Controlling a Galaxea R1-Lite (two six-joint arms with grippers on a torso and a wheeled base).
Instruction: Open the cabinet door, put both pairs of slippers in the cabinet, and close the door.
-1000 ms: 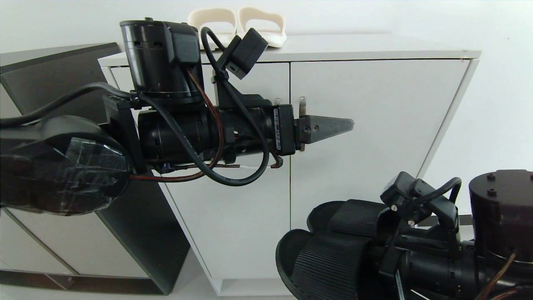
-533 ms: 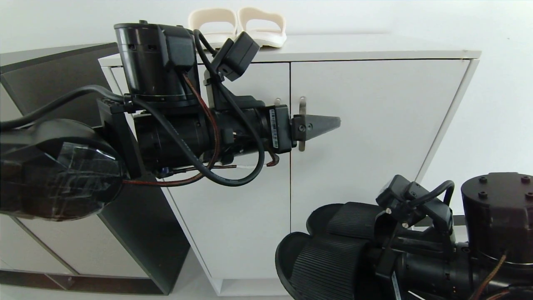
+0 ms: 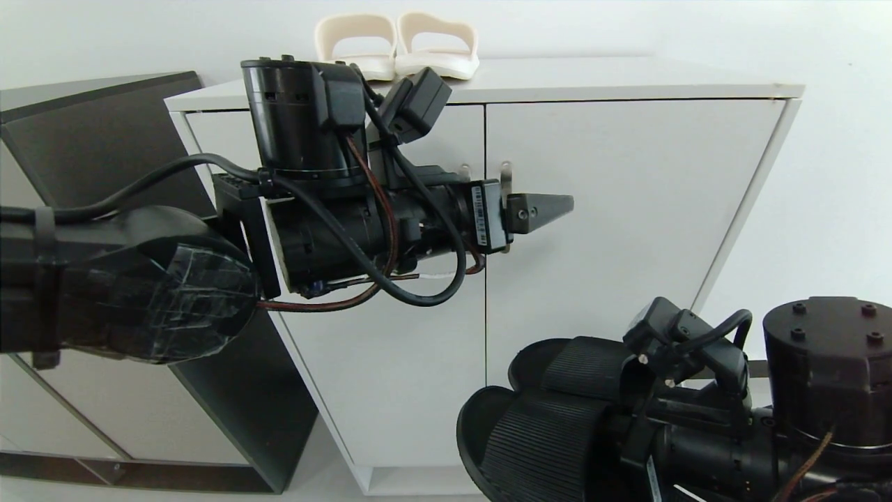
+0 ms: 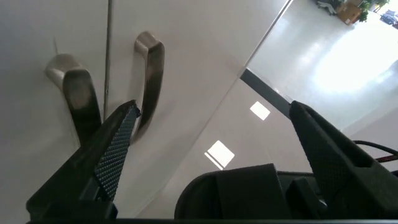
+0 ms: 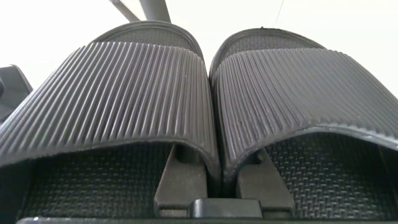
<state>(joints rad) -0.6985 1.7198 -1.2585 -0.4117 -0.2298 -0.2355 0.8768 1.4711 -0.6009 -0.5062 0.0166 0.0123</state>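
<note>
Fingers apart on the left hand (image 3: 554, 206), mid-frame, just beside the right door handle (image 3: 506, 172) of the shut white cabinet (image 3: 627, 209). Clamped in the right hand (image 5: 214, 186), lower right: black slippers (image 3: 550, 411). On the cabinet top, upper centre: cream slippers (image 3: 397, 42).

The cabinet (image 3: 627, 209) is finished in plain white, its handles (image 4: 149, 68) in brushed silver. On top of the cabinet, cream slippers (image 3: 397, 42) are seen. In front of it, black slippers (image 3: 550, 425) are ribbed across the straps and finely dimpled on the footbeds. Beside it, a panel (image 3: 104, 132) is coloured dark grey.
</note>
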